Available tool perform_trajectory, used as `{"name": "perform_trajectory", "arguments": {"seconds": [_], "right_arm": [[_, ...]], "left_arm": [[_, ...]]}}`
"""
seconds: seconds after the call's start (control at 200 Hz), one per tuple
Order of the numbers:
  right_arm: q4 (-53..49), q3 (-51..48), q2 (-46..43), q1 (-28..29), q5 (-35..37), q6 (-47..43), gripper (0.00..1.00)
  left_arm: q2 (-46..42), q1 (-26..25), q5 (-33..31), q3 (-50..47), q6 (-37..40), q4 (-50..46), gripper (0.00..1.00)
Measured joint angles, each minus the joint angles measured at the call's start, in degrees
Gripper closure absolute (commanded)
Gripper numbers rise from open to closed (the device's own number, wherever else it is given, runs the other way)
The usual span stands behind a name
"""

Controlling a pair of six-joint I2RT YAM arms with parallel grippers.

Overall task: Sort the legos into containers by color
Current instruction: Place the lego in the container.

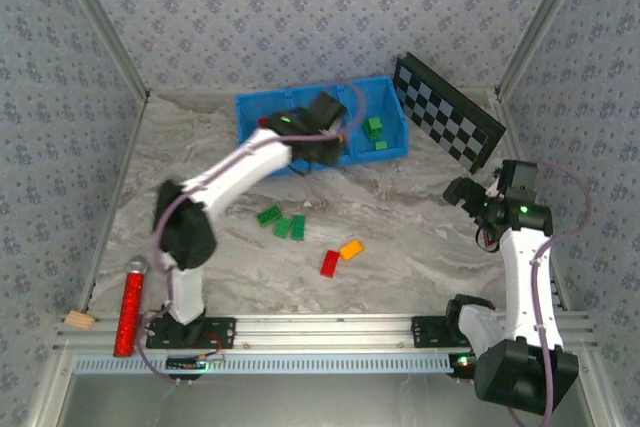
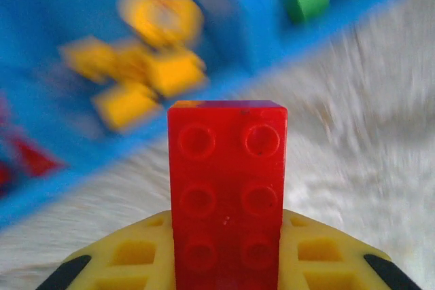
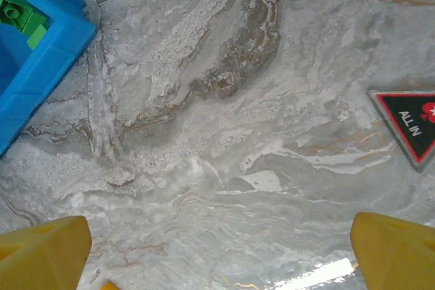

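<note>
Red lego (image 2: 228, 195) is clamped in the left gripper (image 1: 322, 137) at the blue tray's (image 1: 300, 97) near wall. It should be carried past the yellow legos (image 2: 146, 76) to the compartment with the red pieces (image 2: 30, 157) and released low. The right gripper (image 3: 217, 256) is held wide above the surface (image 3: 224, 100).

Floral wallpapered walls (image 1: 300, 7), grey marbled tabletop (image 1: 400, 267), aluminium rail (image 1: 330, 327) along near edge

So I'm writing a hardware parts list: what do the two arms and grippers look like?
The left arm and right arm match: white shells, black joints, a green light near the wrist, a thin purple cable alongside. Left fingers and right fingers are yellow plastic; the left ones show square cut-outs and black patches.
</note>
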Motion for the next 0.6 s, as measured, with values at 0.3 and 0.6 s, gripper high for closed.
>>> {"name": "perform_trajectory", "arguments": {"seconds": [0.3, 0.6], "right_arm": [[6.36, -0.79, -2.01, 4.13, -2.54, 0.37, 0.00], [10.27, -0.24, 0.85, 13.20, -5.40, -3.65, 0.00]], "left_arm": [[-3.48, 15.21, -5.64, -2.80, -1.90, 6.91, 0.80], [16.70, 20.46, -0.94, 5.40, -4.37, 5.60, 0.80]]}}
